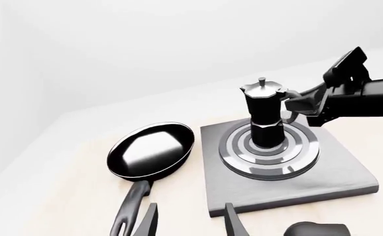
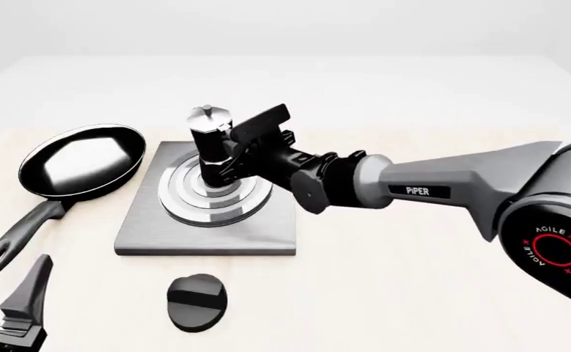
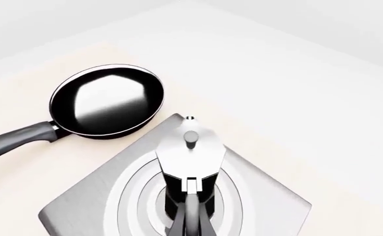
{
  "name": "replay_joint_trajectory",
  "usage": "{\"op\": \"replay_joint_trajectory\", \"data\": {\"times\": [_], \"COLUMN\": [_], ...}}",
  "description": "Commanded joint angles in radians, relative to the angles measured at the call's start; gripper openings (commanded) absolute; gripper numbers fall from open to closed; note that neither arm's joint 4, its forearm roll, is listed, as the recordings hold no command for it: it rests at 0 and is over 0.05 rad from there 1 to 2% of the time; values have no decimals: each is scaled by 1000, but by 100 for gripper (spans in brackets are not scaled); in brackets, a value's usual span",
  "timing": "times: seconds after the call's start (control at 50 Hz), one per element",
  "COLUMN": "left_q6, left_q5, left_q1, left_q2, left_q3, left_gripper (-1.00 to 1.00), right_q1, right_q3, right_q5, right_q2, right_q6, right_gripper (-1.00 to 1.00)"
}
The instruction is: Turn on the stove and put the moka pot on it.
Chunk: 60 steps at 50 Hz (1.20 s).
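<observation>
a: where was the moka pot at that point?

b: upright on the ring burner of the stove, about at its centre. the right gripper was at its side handle; whether the fingers pinched it or had let go, i could not tell.

a: and the left gripper?

b: low near the table's front edge, fingers spread, holding nothing, off to the left of the knob, by the frying pan's handle.

a: so the step in hand?

b: placing looked done, i judged. next would call for the right freeing the handle without tipping the pot, and the knob being turned. the frying pan sat beside the slab.
</observation>
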Motion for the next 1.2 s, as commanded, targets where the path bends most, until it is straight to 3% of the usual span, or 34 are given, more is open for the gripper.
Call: {"op": "replay_joint_trajectory", "data": {"times": [0.02, 0.18, 0.2, 0.6, 0.82, 0.86, 1.2], "left_q6": [0, 0, 0, -6, -5, -3, -7], "left_q5": [0, -1, -1, -8, -13, -14, -19], "left_q1": [-5, -8, -8, -8, -4, -5, -10], "left_q2": [0, 0, 0, 0, 0, 0, 0], "left_q3": [0, 0, 0, 0, 0, 0, 0], "left_gripper": [100, 100, 100, 100, 100, 100, 100], "right_q1": [-1, -4, -3, -7, 15, 16, -8], "right_q3": [5, 6, 9, 54, 134, 157, 340], "right_q5": [13, 20, 18, 55, 108, 116, 179], "right_q2": [30, 25, 21, -90, -244, -277, -589], "right_q6": [7, 12, 8, -44, -90, -119, -119], "right_gripper": [-100, -100, 100, 100, 100, 100, 100]}}
